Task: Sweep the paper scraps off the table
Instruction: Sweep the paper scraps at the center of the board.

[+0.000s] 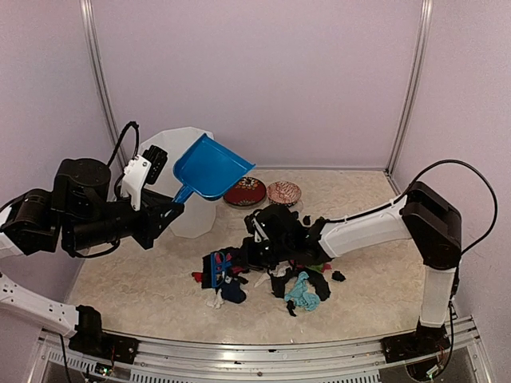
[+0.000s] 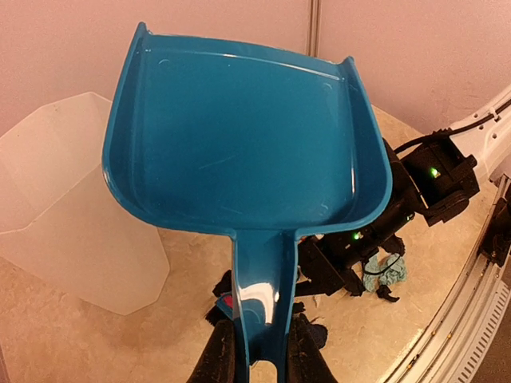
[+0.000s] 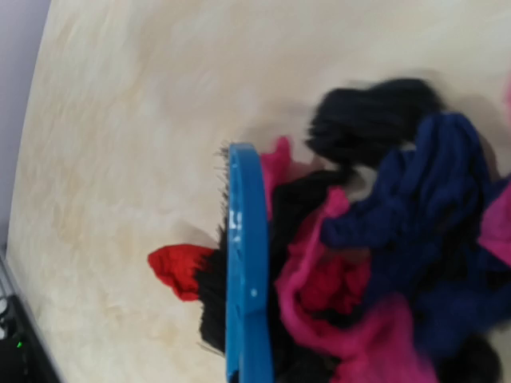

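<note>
Left hand (image 2: 257, 353) grips dustpan (image 2: 239, 136) handle. Right hand (image 1: 255, 247) closed on brush (image 3: 243, 263); scraps (image 3: 399, 239) piled just ahead on worktop (image 3: 120, 120).

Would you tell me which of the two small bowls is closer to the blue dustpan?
The darker red bowl, on the left; the paler pink bowl sits farther right, away from the dustpan.

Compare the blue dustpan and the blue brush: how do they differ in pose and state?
The dustpan is up in the air, gripped at its handle by the left gripper; the brush is low on the table. The dustpan is empty; the brush touches the paper scraps. Both are blue.
</note>
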Action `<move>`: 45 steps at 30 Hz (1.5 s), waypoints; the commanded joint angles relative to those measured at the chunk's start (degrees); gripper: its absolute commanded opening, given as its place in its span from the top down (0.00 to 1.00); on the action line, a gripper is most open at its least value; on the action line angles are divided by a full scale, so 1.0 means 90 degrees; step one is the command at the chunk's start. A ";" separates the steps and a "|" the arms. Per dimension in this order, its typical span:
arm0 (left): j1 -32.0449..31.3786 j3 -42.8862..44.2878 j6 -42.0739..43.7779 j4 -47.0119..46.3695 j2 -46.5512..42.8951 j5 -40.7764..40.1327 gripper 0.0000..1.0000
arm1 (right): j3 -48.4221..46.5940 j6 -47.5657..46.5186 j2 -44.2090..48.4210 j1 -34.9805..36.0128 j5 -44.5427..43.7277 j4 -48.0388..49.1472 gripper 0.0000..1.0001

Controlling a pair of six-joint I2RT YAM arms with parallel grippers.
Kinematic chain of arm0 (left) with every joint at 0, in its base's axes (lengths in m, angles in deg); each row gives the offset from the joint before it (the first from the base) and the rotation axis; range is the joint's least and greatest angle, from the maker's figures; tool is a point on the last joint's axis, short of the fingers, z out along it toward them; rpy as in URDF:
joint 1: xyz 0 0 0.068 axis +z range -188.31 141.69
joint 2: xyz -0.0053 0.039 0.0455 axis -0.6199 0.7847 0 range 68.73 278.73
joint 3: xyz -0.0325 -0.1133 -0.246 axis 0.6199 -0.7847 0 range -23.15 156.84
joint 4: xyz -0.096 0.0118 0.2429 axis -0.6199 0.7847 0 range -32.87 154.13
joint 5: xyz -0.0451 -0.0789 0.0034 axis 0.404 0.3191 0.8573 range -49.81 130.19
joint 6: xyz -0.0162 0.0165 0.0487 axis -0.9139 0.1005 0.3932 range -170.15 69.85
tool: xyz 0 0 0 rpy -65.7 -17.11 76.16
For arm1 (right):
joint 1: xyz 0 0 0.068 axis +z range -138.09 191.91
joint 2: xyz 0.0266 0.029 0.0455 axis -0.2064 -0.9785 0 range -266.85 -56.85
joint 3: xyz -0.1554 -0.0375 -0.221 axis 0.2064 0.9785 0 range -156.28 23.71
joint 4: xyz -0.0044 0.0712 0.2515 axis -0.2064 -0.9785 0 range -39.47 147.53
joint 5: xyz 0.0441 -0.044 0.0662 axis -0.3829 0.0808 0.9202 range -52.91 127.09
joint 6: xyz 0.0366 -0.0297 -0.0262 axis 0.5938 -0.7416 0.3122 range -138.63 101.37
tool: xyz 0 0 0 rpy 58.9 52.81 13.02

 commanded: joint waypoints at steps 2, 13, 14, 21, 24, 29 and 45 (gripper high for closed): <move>0.0045 -0.0043 0.0115 -0.0328 0.0106 0.0128 1.00 | 0.0997 -0.0073 0.0729 -0.0443 -0.0661 -0.0385 1.00; 0.0044 -0.0087 0.0107 -0.0530 0.0480 0.0281 1.00 | 0.1860 -0.0621 0.2377 -0.1150 -0.1294 -0.1072 1.00; 0.0049 -0.0078 0.0097 -0.0556 0.0538 0.0317 1.00 | 0.1917 -0.0679 0.2537 -0.1220 -0.1339 -0.1143 1.00; 0.0329 -0.0110 0.0067 -0.0835 0.0808 0.0833 1.00 | 0.2155 -0.1130 0.3580 -0.1615 -0.1528 -0.1467 1.00; 0.0438 -0.0088 0.0048 -0.0938 0.0888 0.1094 1.00 | 0.2100 -0.1346 0.3984 -0.1637 -0.1583 -0.1619 1.00; 0.0455 -0.0085 -0.0145 -0.0866 0.1050 0.1337 1.00 | 0.2003 -0.1646 0.4498 -0.1642 -0.1546 -0.1909 1.00; 0.0423 -0.0689 -0.1206 -0.0809 0.0604 0.1729 1.00 | 0.2322 -0.2490 0.5481 -0.1633 0.0612 -0.1811 1.00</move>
